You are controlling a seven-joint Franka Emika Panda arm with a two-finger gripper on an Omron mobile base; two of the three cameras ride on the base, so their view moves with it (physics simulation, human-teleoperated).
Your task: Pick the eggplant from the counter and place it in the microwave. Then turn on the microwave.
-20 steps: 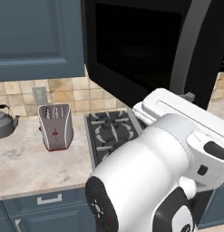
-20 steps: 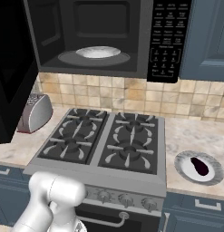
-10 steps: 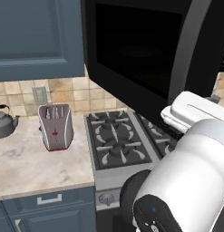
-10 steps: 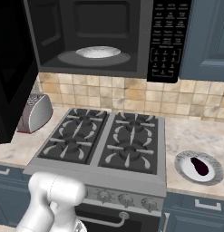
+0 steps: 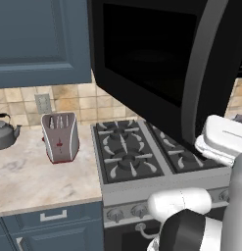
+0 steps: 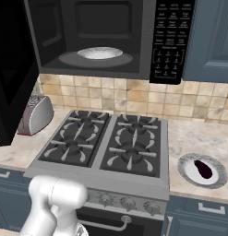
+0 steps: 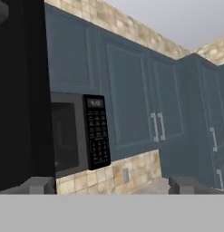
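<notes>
Right base view: eggplant (image 6: 203,168) on a plate (image 6: 219,177) at lower right, microwave (image 6: 106,39) open above. Left base view: toaster (image 5: 60,137), kettle (image 5: 4,131) on counter (image 5: 39,176). Hand view: gripper (image 7: 109,185) spread wide, holding nothing.

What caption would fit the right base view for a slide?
Open microwave with white turntable plate above the gas stove; eggplant waits on a plate on the counter.

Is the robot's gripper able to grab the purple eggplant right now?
Probably not yet. The eggplant lies uncovered on a plate on the counter right of the stove, so nothing blocks it. But the open gripper points up at the microwave and cabinets, so the arm must swing down first.
</notes>
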